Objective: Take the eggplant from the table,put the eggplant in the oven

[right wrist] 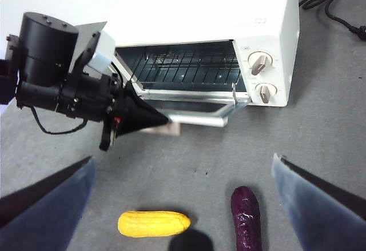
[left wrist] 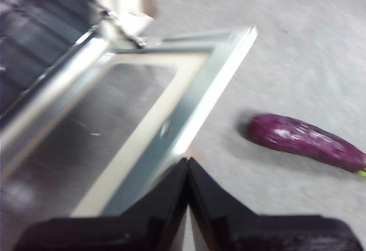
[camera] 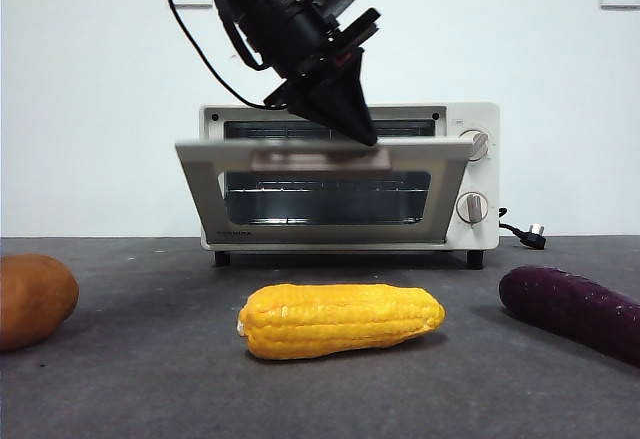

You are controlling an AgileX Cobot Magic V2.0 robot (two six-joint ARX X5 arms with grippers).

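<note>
Door-opening is the step I judge to be in hand: my left pincer (camera: 362,131) has its two jaws pressed together into a single point at the top edge of the oven (camera: 480,229) door (camera: 325,194), which hangs part-way down. It holds nothing between the jaws; it seems to be pushing or hooking the door by the handle (camera: 320,160), though the blur there keeps me from saying which.

My right pincer (right wrist: 183,205) waits above the worktop (camera: 150,379), jaws spread wide and empty.

The eggplant (camera: 575,309) lies untouched on the worktop at about 4 o'clock from the oven in the front view, well apart from the corn cob (camera: 340,320) at centre and the orange-brown lump (camera: 35,299) at 9 o'clock.

Next, I reckon the door must go fully down and the left arm clear away; then the right pincer, already hanging nearly over the eggplant, should drop and close across its middle.

From the front, the door hides the cavity. The right wrist view shows the wire rack (right wrist: 183,68) inside, bare. The left wrist view alone shows the eggplant's green stem end (left wrist: 362,172), pointing away from the oven.
</note>
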